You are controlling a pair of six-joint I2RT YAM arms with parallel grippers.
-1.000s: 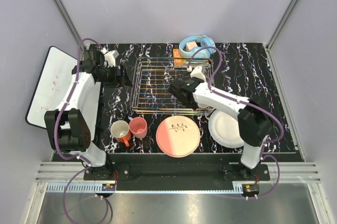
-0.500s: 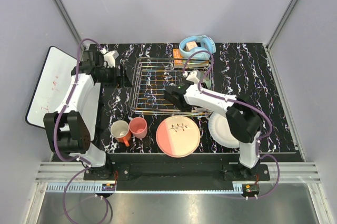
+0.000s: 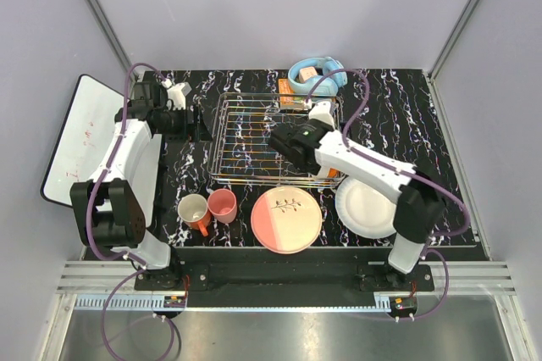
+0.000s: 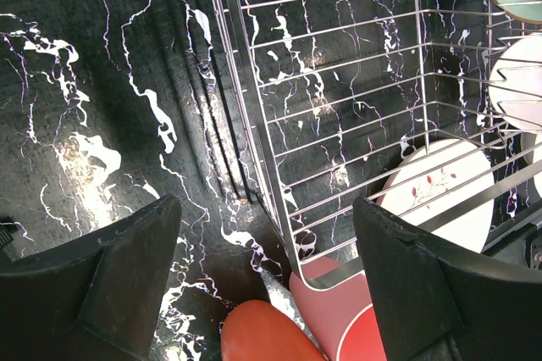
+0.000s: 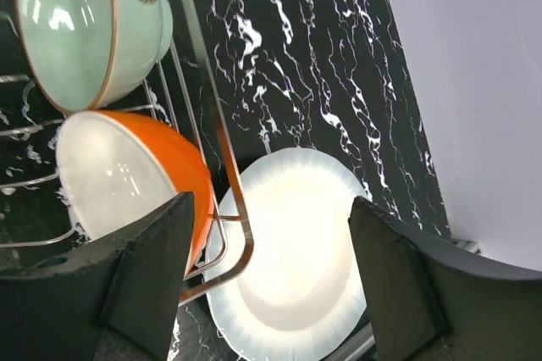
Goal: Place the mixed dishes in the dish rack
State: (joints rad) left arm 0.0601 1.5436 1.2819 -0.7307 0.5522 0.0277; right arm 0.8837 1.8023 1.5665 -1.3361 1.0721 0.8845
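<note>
Along the near edge of the black, white-veined worktop [image 3: 406,107] stood the cream mug with orange handle [image 3: 192,210], mouth up, just beside the salmon-pink cup [image 3: 223,205]; to their right lay the round pink-and-cream plate with leaf sprig [image 3: 286,219], flat, and then the glossy white plate [image 3: 366,207], faintly ribbed at its rim; beyond them sat the dish rack [image 3: 246,141], a rectangular silver wire grid with a raised rim; at its right end it held the pale green bowl [image 5: 85,22] and the orange-outside white bowl [image 5: 127,179], both tipped on edge, side by side; the right pincer [image 5: 271,208] hovered over the rack, jaws spread and gripping nothing; the left pincer [image 4: 267,208] hung by the rack's left end, likewise wide apart and empty; farthest off lay light blue headphones [image 3: 315,74].
</note>
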